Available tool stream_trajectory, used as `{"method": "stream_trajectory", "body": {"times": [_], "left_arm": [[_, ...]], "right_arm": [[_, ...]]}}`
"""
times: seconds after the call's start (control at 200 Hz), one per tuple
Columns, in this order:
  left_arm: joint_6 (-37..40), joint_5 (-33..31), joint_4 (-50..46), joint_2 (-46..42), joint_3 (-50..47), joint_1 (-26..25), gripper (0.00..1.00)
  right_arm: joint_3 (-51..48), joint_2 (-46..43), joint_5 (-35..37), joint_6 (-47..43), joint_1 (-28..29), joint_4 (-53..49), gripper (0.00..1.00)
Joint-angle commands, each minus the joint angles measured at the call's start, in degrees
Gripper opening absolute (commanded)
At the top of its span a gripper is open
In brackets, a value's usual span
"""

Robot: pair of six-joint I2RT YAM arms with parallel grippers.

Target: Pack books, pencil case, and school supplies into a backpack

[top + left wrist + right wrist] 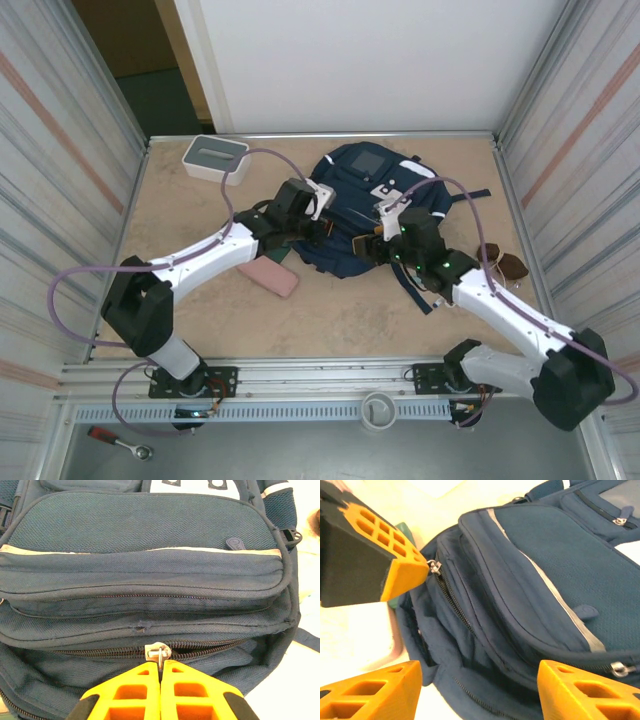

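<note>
The navy backpack lies flat mid-table with its zipped edge toward the arms. My left gripper is shut on the metal zipper pull of the main compartment; right of the slider the zip gapes. In the right wrist view, the left gripper pinches that pull. My right gripper stands open over the backpack's open mouth, nothing between its fingers. The pink pencil case lies on the table left of the backpack. The books and school supplies are partly hidden by my arms.
A white box with a grey top sits at the back left. A small brown object lies right of the backpack, near a loose dark strap. Metal walls close in the table on both sides.
</note>
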Motion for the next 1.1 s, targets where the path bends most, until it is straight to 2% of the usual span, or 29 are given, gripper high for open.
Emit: {"method": "stream_trajectory", "body": {"times": [0.0, 0.12, 0.2, 0.391, 0.491, 0.696, 0.917, 1.012, 1.072, 1.092], "left_arm": [[-1.28, 3.68, 3.47, -1.25, 1.93, 0.78, 0.0], [-1.3, 3.84, 3.42, -1.24, 1.96, 1.09, 0.0], [-1.41, 4.29, 3.42, -1.27, 1.86, 1.52, 0.0], [-1.96, 3.65, 3.43, -2.37, 0.08, 3.5, 0.0], [-1.04, 0.67, 2.54, -2.91, -0.76, 5.0, 0.0], [1.98, -5.2, 0.97, -2.28, -0.21, 8.53, 0.0], [3.73, -7.04, -0.14, -0.56, 2.08, 11.01, 0.0], [3.18, -4.89, 0.1, -1.01, 2.16, 11.02, 0.0], [2.09, -2.02, 1.31, -1.75, 1.76, 11.02, 0.0], [1.72, -0.92, 1.74, -2.04, 1.6, 11.02, 0.0]], "right_arm": [[2.68, 4.93, 2.73, -10.27, 0.92, 3.46, 0.58], [4.33, 9.38, 1.58, -11.64, 2.28, 5.82, 0.53], [5.54, 12.1, 4.0, -12.09, 2.97, 6.53, 0.46], [4.18, 12.4, 12.47, -13.73, 2.88, 6.35, 0.11], [1.15, 9.08, 13.79, -13.45, 1.51, 6.35, 0.0], [-3.78, 1.62, 8.63, -9.59, -3.64, 6.7, 0.0], [-5.06, -1.66, -0.16, -6.3, -10.39, 6.79, 0.0], [-3.89, -1.04, -2.34, -4.85, -11.67, 5.53, 0.0], [-2.05, -0.37, -2.98, -4.74, -11.44, 3.28, 0.1], [-1.48, -0.23, -3.05, -4.83, -11.23, 2.61, 0.15]]}}
